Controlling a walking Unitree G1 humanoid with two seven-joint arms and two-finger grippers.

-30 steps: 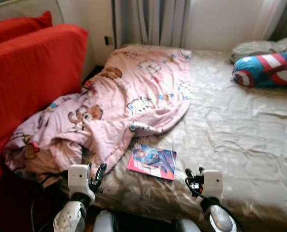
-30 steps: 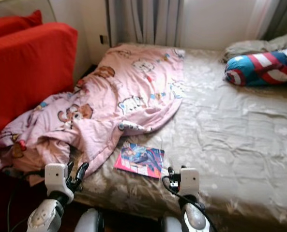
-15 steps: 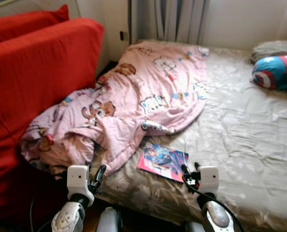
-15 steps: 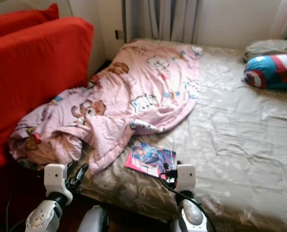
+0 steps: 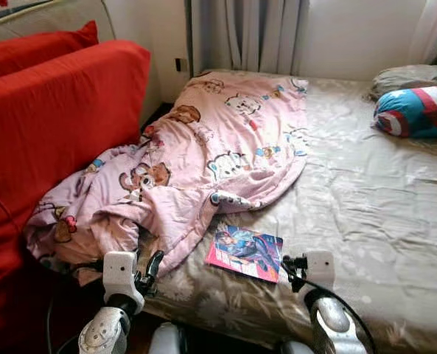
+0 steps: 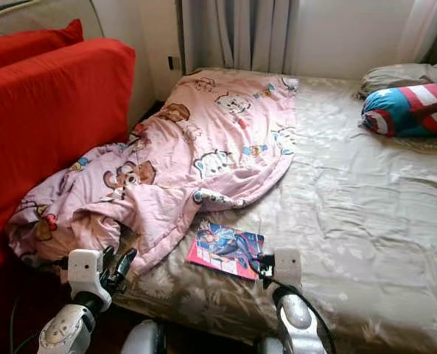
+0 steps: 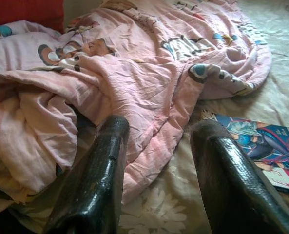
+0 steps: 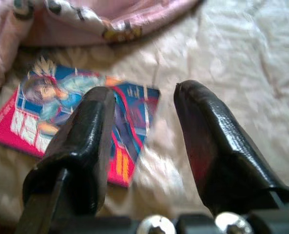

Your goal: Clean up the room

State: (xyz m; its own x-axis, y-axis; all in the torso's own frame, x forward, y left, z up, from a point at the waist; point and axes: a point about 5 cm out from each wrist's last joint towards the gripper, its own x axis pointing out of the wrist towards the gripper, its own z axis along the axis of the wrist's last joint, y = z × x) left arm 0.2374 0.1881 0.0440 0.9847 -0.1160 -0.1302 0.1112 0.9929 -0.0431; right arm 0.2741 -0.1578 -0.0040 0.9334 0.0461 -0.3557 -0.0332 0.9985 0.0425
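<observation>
right gripper [image 8: 144, 141] fingers apart above glossy red-and-blue comic book [image 5: 245, 252]; left gripper [image 7: 156, 161] spread near rumpled pink cartoon-print blanket [image 5: 203, 155].

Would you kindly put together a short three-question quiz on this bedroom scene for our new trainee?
1. True or false: the comic book lies on the bed sheet, beside the pink blanket.
2. Which gripper is nearest the comic book? A) left gripper B) right gripper
3. Fill in: the cushion at the bed's far right is blue, white and ____.

Key: 1 true; 2 B; 3 red.
</observation>
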